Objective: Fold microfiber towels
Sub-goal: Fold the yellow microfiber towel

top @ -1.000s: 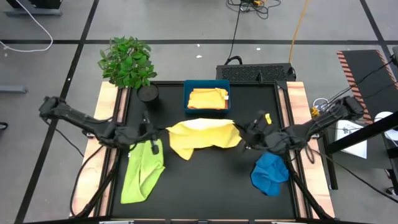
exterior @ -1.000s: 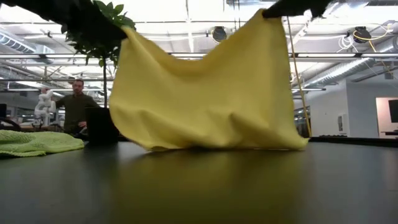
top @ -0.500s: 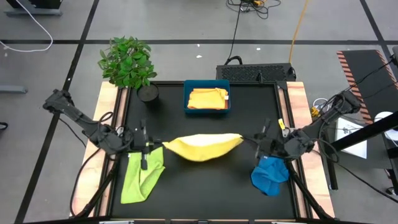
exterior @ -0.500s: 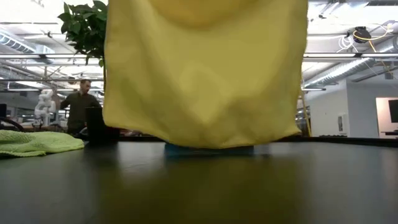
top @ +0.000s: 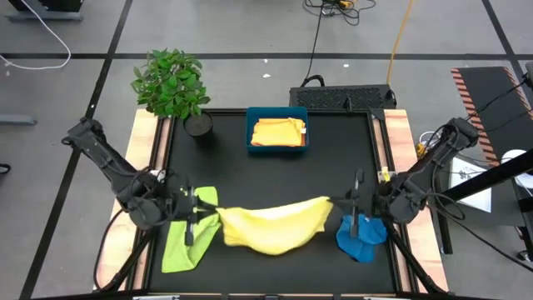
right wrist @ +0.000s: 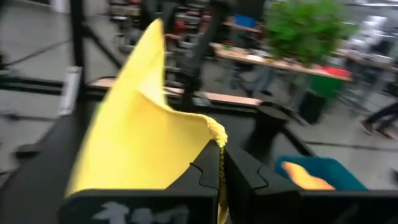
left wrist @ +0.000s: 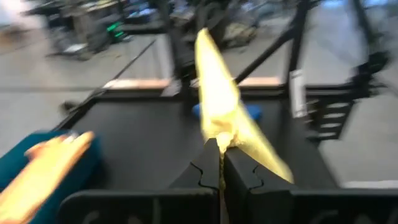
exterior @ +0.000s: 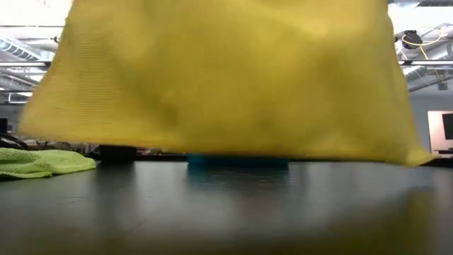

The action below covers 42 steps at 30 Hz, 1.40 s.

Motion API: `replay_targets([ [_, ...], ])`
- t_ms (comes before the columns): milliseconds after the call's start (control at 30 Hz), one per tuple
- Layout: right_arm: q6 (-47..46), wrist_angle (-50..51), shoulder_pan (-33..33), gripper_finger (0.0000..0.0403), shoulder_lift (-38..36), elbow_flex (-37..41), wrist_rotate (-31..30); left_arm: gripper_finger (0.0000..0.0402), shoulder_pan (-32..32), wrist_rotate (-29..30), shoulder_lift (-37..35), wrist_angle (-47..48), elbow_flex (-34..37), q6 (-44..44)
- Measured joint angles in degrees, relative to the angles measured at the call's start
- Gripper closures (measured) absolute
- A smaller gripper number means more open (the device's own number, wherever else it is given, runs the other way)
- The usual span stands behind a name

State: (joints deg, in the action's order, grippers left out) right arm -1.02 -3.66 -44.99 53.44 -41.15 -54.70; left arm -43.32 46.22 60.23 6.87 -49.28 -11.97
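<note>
Camera setup, four views.
Your high view looks straight down on the whole table (top: 266,150), both arms included. Your low view sits at tabletop height at the near edge, facing level toward the far edge; the golden yellow towel (exterior: 226,78) hangs close and fills it. Each wrist view looks forward past its own fingers, across the table toward the opposite side edge. All four share that towel.
</note>
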Motion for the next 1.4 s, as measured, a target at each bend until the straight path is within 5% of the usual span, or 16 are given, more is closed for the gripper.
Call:
replay_targets([
  [200,-6.8,8.4,5.0,0.0403,-0.2,0.0,-3.5,0.0399,6.3,2.5,-0.3,19.0,0.0,-14.9],
  [400,-14.3,11.8,14.1,0.0403,0.1,5.1,5.3,0.0395,14.3,-0.9,1.6,28.9,2.5,-23.2],
  [800,-13.3,9.2,29.5,0.0403,0.0,15.7,7.5,0.0399,30.2,-10.8,2.6,9.7,16.3,-11.5],
  [1000,-4.3,-2.4,34.4,0.0403,0.0,20.0,16.1,0.0398,36.1,-13.3,2.5,2.8,20.5,-7.6],
  [1400,-2.8,-4.7,32.5,0.0403,0.0,21.0,29.5,0.0397,30.3,-19.3,2.5,-1.4,22.5,-6.6],
])
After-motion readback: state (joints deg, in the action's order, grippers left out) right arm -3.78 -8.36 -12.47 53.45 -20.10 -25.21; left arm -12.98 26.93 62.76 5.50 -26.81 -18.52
